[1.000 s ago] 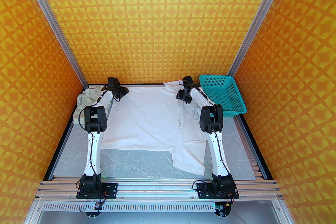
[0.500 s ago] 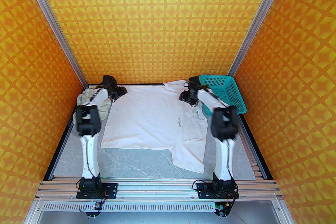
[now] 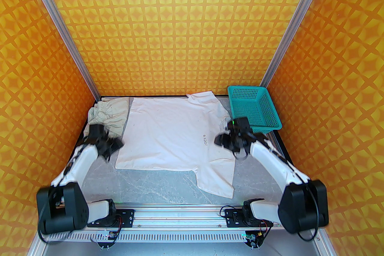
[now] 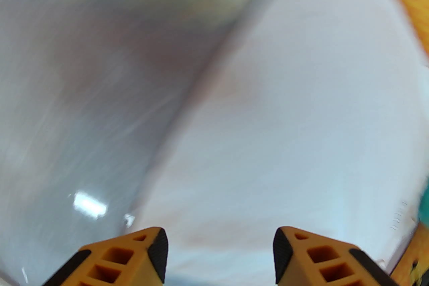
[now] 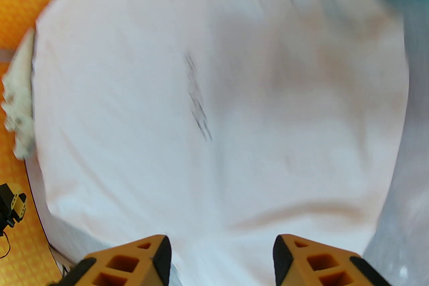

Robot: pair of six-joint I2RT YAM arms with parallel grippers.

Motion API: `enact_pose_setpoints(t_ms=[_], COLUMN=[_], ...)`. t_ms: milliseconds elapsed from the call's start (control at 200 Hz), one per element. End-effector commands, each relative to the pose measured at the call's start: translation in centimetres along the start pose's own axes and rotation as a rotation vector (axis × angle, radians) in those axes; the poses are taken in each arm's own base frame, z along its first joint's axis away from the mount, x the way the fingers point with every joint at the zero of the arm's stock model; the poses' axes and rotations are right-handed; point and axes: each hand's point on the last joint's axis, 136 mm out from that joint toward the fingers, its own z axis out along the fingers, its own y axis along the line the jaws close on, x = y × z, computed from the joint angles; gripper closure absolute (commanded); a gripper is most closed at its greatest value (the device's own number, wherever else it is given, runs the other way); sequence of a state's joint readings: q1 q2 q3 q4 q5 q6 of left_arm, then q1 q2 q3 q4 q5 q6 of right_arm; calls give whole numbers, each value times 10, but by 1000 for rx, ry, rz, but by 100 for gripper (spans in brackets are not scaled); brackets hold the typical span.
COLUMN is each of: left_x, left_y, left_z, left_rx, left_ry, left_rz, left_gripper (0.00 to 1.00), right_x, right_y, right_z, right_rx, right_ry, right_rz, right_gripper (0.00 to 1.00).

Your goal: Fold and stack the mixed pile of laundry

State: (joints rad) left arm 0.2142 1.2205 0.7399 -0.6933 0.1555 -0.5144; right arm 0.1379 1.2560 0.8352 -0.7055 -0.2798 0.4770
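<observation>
A white shirt (image 3: 171, 134) lies spread flat across the grey table, one sleeve trailing toward the near edge and a small dark print near its right side. A crumpled beige-cream garment (image 3: 109, 113) sits at the far left corner, beside the shirt. My left gripper (image 3: 115, 146) hovers at the shirt's left edge, and in the left wrist view (image 4: 219, 251) its jaws are open over the shirt (image 4: 285, 127) with nothing between them. My right gripper (image 3: 220, 140) is above the shirt's right side; seen from the wrist (image 5: 221, 254) it is open and empty above the shirt (image 5: 201, 93).
A teal mesh basket (image 3: 255, 109) stands at the far right corner, close to my right arm. Bare grey tabletop (image 3: 156, 182) lies between the shirt and the near rail. Orange patterned walls enclose the table on three sides.
Both arms have pulled back from the shirt's far corners toward the near side and swung outward. The left gripper's jaws have spread wider. The shirt lies flatter at the far edge.
</observation>
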Motion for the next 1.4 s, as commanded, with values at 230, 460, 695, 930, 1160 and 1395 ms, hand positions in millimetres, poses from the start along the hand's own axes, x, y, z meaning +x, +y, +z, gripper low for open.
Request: enact_pose_setpoints(t_ms=[230,460,695,930,1160,1395], left_x=[32,27,35,43,45,48], left_y=[28,21,26,41,29,26], left_z=[24,33,40,38,49,58], left_rx=[9,41,3,-73,-70,-64], left_ry=[49,46,83,97,122,127], left_rz=[-171,-179,-190,-192,-164,-153], left_gripper=[45,53,53,50,51,70], right_x=[49,53,54,55,62,66], right_y=[-16,-16,-18,-19,-23,-37], right_z=[-3,-2,-3,-6,-4,-12], right_rx=[2,-3,3,10,16,25], right_ry=[101,106,105,105,134,139], right_rz=[44,59,65,69,109,175], right_gripper=[46,47,47,47,47,47])
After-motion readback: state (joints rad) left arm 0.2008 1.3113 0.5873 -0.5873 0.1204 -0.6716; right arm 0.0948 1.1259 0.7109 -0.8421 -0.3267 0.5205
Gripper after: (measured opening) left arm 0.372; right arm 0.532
